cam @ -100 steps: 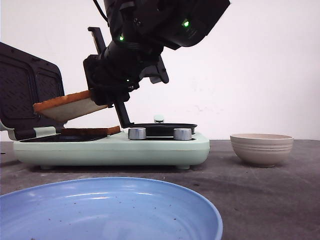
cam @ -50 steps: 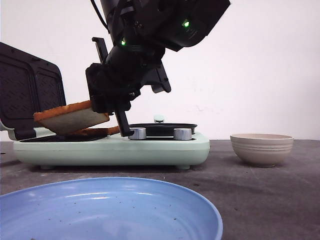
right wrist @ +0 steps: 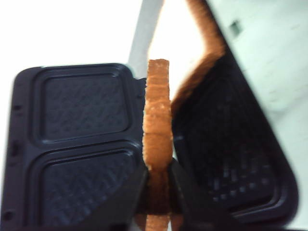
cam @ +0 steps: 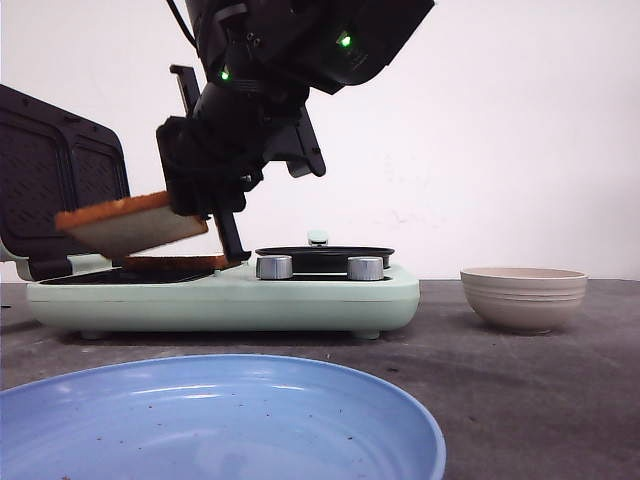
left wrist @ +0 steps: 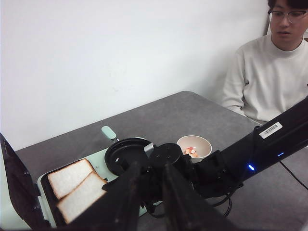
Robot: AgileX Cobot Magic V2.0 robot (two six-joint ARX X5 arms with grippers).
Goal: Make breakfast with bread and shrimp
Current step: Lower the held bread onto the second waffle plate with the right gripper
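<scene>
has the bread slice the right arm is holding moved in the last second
Yes. The held slice has shifted left, toward the sandwich maker's open lid, and now sits lower than a second ago, held above the slice on the plate.

blue plate point(cam: 300, 400) cropped, shrimp point(left wrist: 191, 151) tiny

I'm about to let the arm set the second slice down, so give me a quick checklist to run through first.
1. Grip: right gripper jaws shut on the held slice: ok.
2. First slice already lying on the sandwich maker's plate: ok.
3. Lid open and upright, out of the way: ok.
4. Held slice over the plate, tilted, apart from the lower slice: ok, level it before release.
5. Left gripper away from the plate, holding nothing: ok.
6. Shrimp in the bowl, none on the bread that shows: not ok if the filling goes first.
</scene>
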